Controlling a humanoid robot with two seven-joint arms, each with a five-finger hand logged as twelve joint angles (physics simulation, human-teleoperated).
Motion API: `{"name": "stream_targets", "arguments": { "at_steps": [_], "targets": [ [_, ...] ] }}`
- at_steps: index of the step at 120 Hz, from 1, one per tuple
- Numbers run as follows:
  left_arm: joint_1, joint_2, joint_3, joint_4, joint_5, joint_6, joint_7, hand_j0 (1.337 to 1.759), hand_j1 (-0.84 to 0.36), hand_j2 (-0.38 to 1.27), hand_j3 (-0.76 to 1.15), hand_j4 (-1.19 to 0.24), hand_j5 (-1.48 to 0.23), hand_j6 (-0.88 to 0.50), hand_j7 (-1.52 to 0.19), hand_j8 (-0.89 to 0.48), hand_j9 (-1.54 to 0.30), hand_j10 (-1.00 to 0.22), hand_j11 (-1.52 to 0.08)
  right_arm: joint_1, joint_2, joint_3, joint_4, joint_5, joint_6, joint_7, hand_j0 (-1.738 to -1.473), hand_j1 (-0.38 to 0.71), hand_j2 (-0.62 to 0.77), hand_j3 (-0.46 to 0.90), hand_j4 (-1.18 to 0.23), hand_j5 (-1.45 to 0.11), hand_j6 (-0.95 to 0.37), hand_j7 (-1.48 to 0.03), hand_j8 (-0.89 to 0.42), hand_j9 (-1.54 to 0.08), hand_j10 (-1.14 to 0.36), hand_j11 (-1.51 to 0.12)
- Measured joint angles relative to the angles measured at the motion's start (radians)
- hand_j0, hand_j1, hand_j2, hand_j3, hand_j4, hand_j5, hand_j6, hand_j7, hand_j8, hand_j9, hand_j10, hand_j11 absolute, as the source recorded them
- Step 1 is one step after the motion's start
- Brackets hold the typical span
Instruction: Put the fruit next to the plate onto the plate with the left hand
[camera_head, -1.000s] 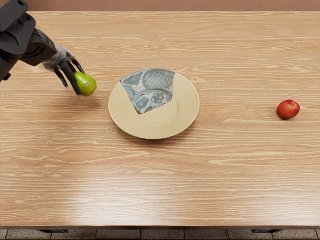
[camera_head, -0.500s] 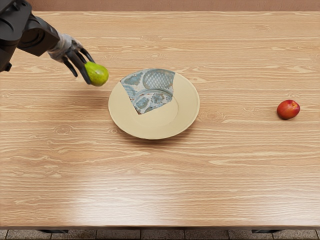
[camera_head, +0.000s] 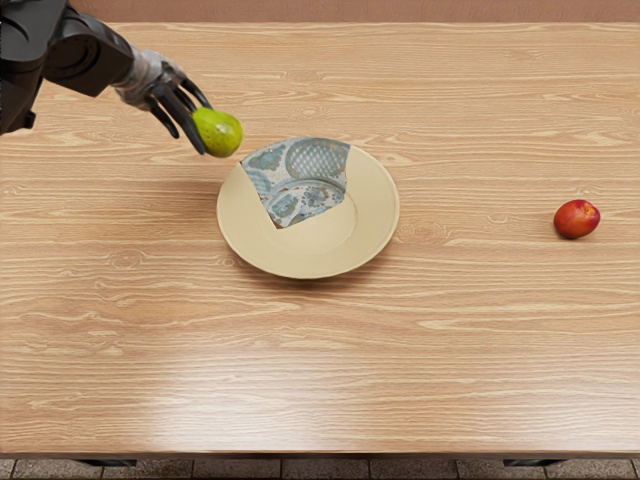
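While the wooden table (camera_head: 320, 340) fills our view, we see 1 tan plate (camera_head: 372, 215) near its middle. Our left hand (camera_head: 170, 95), reaching in from the upper left, grips the green fruit (camera_head: 218, 131) just beside the plate's upper-left rim. 1 red fruit (camera_head: 577, 218) lies well apart at right.

Light: bright, even and diffuse, falling from above.
Glare: a broad pale sheen on my table (camera_head: 230, 395), lower left of centre, and a small highlight on the green fruit (camera_head: 218, 131) held in my left hand (camera_head: 166, 90).
Shadows: soft and thin. A narrow dark rim lies under the near edge of the plate (camera_head: 375, 215), and a faint smudge under the red fruit (camera_head: 577, 218).
Focus: crisp throughout, with the wood grain legible to every border.
Geometry: table edges run straight.
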Motion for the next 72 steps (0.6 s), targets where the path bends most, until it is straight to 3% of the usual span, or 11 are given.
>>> {"name": "stream_targets", "arguments": {
  "at_steps": [27,51,58,72],
  "targets": [
    [-0.006,-0.051,-0.048,-0.001,0.000,0.001,0.019,1.654,-0.27,0.60,0.00,-0.62,-1.16,-0.55,-1.16,-0.86,-1.16,-0.86,-1.17,0.000,0.000,0.000,-0.001,-0.001,0.000,0.000,-1.658,-0.35,0.00,0.00,0.00,0.00,0.00,0.00,0.00,0.00,0.00,0.00],
    [-0.013,-0.080,-0.067,0.000,0.001,0.000,0.027,1.654,-0.33,0.61,0.00,-0.61,-1.17,-0.56,-1.16,-0.86,-1.16,-0.86,-1.16,0.000,0.000,0.000,-0.001,-0.001,0.000,0.000,-1.658,-0.35,0.00,0.00,0.00,0.00,0.00,0.00,0.00,0.00,0.00,0.00],
    [-0.013,-0.083,-0.076,0.000,0.000,0.001,0.030,1.655,-0.36,0.69,0.00,-0.62,-1.16,-0.58,-1.15,-0.86,-1.16,-0.86,-1.16,0.001,0.000,0.000,-0.001,-0.001,0.000,0.000,-1.658,-0.35,0.00,0.00,0.00,0.00,0.00,0.00,0.00,0.00,0.00,0.00],
    [-0.014,-0.083,-0.088,0.000,0.000,0.002,0.035,1.654,-0.33,0.61,0.00,-0.67,-1.15,-0.62,-1.15,-0.86,-1.16,-0.86,-1.16,0.001,0.000,0.000,0.000,-0.002,0.001,0.000,-1.658,-0.35,0.00,0.00,0.00,0.00,0.00,0.00,0.00,0.00,0.00,0.00]
  ]
}}
